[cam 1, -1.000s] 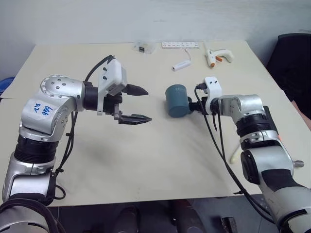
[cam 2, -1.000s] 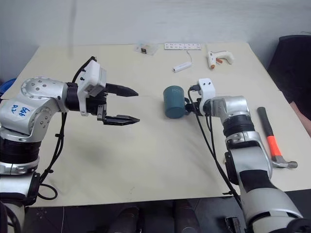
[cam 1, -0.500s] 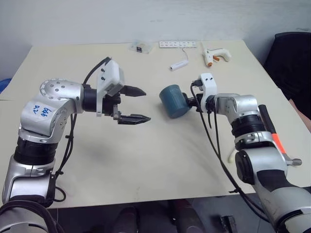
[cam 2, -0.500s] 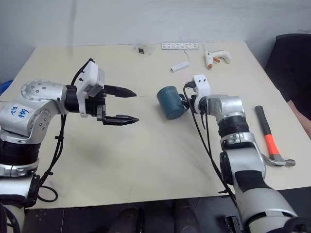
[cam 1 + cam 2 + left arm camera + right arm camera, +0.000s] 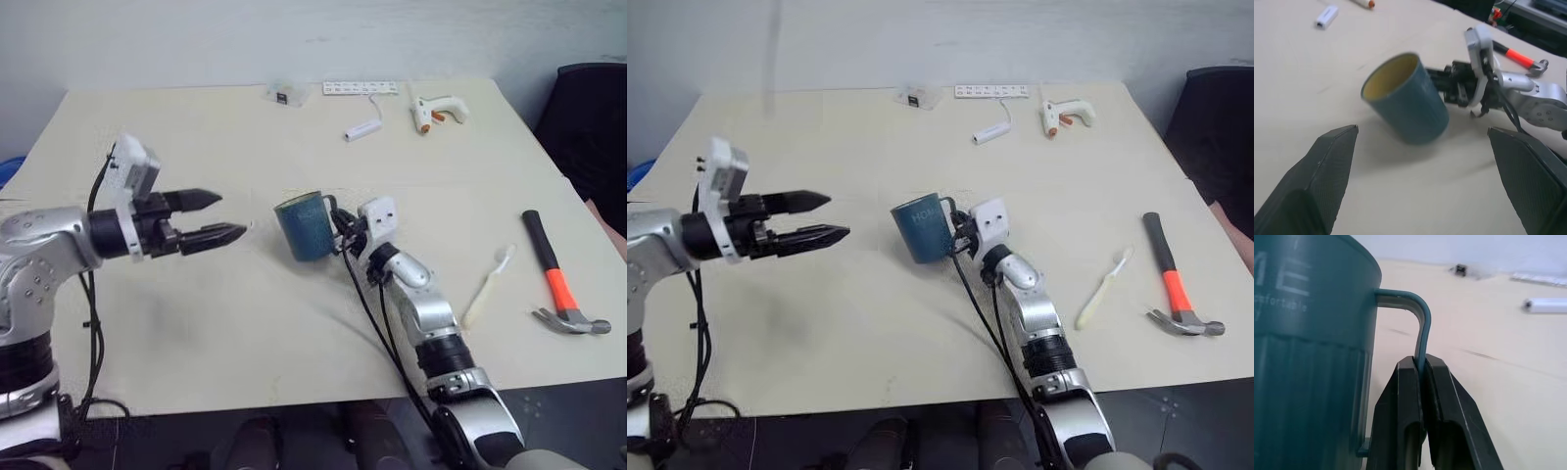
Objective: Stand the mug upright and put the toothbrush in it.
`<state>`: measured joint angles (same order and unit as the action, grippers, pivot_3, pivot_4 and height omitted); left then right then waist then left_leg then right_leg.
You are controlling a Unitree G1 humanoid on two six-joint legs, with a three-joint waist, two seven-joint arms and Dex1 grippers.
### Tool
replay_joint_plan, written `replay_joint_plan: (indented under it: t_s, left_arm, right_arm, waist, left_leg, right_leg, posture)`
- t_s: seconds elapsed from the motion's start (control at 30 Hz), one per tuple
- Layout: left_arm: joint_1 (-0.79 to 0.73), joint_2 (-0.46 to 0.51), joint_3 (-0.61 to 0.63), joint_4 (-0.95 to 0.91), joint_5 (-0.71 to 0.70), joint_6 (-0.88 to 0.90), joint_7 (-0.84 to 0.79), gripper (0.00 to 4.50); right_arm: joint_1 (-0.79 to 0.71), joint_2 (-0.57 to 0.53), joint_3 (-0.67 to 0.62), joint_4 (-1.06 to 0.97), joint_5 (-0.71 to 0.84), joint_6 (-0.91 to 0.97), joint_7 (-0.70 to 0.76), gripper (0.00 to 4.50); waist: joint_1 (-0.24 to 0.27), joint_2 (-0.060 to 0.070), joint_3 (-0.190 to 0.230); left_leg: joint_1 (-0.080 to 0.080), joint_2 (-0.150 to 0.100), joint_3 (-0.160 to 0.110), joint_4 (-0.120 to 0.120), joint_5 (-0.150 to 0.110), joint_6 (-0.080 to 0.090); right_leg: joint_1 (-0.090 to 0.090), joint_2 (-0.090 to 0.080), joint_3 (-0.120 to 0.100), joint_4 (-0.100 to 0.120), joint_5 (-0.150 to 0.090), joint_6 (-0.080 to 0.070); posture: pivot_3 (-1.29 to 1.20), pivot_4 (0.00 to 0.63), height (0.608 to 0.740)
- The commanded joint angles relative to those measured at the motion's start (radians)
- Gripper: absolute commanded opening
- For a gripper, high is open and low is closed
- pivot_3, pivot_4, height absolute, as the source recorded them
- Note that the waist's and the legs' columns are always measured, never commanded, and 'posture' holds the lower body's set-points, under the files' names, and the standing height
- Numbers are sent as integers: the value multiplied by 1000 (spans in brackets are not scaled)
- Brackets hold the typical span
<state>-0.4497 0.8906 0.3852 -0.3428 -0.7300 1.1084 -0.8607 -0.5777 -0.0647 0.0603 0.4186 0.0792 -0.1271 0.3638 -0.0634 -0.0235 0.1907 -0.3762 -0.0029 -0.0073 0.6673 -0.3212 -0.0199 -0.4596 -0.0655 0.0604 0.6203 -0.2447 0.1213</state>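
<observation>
Near the table's middle, the right gripper (image 5: 1420,377) is clamped on the mug's (image 5: 304,227) thin handle; the mug looks stiff, light, apt to swing. The left gripper (image 5: 223,217) gapes, empty. The slim toothbrush (image 5: 487,287) lies far right.

The counter (image 5: 245,323) lies bare between the left gripper (image 5: 230,217) and the mug (image 5: 304,227), and the toothbrush (image 5: 487,287) has room around it, with the hammer (image 5: 558,284) just beside.
</observation>
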Motion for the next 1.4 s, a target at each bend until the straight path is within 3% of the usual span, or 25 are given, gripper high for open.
replay_joint_plan:
  t_s: [0.03,0.2,0.33,0.47,0.7,0.9,1.03,1.1,1.27,1.4]
  left_arm:
    - [53,65,83,-47,-40,9,-21,4500]
    - [81,91,79,-53,-56,-14,-19,4500]
    - [74,76,29,-95,-78,-44,-27,4500]
    - [61,64,-26,-119,-89,-78,-31,4500]
    - [11,40,-90,-68,-89,-122,-26,4500]
    - [0,5,-154,-48,-87,-167,-49,4500]
    - [0,-18,-204,-51,-87,-200,-79,4500]
    - [3,-20,-214,-55,-97,-207,-97,4500]
    - [-27,-24,-246,-109,-177,-215,-205,4500]
    - [-84,-47,-242,-109,-237,-198,-211,4500]
  right_arm:
    - [12,10,19,51,-55,-164,-34,26]
    - [57,0,50,92,-91,-255,-21,26]
    - [113,-32,51,58,-87,-225,3,26]
    - [154,-63,51,3,-82,-176,16,1065]
    - [224,-152,25,-275,-70,45,36,3491]
    - [363,-322,-22,-697,38,400,143,3491]
    - [433,-430,-169,-995,194,730,144,3491]
    - [420,-440,-249,-1089,260,888,97,3491]
    - [192,-481,-592,-1265,341,1593,-7,3491]
    - [163,-556,-676,-1204,329,1742,-54,3491]
  waist:
    - [-1,0,0]
    - [-4,-1,0]
    - [-4,-1,0]
    - [1,-1,-1]
    - [10,-2,-1]
    - [22,-1,-1]
    - [29,-2,-1]
    - [29,-2,-1]
    - [37,-1,-1]
    - [49,-2,-1]
  left_leg:
    - [0,0,0,0,0,0]
    - [2,0,-1,-1,0,-1]
    - [9,1,-3,-2,-1,0]
    - [10,1,-6,-2,-1,0]
    - [9,-1,-7,-2,-1,0]
    - [8,-2,-8,-2,-1,0]
    - [8,-1,-7,-2,-2,1]
    - [8,-1,-7,-1,-2,1]
    - [8,-1,-7,0,-2,1]
    - [7,-2,-10,0,-2,2]
  right_leg:
    - [0,0,0,0,0,0]
    - [2,1,-1,0,-1,-2]
    - [11,2,-3,-3,-1,-2]
    - [14,2,-4,-4,-1,-2]
    - [14,2,-4,-4,-1,-3]
    - [14,3,-5,-6,-1,-3]
    - [14,4,-5,-8,-2,-3]
    - [14,4,-4,-9,-2,-3]
    - [14,4,-4,-9,-2,-3]
    - [15,3,-8,-12,-2,-4]
  posture:
    - [0,150,740]
    - [0,150,740]
    - [0,150,740]
    - [0,150,740]
    - [0,150,740]
    - [0,150,740]
    - [0,150,740]
    - [0,150,740]
    - [0,150,740]
    - [0,150,740]
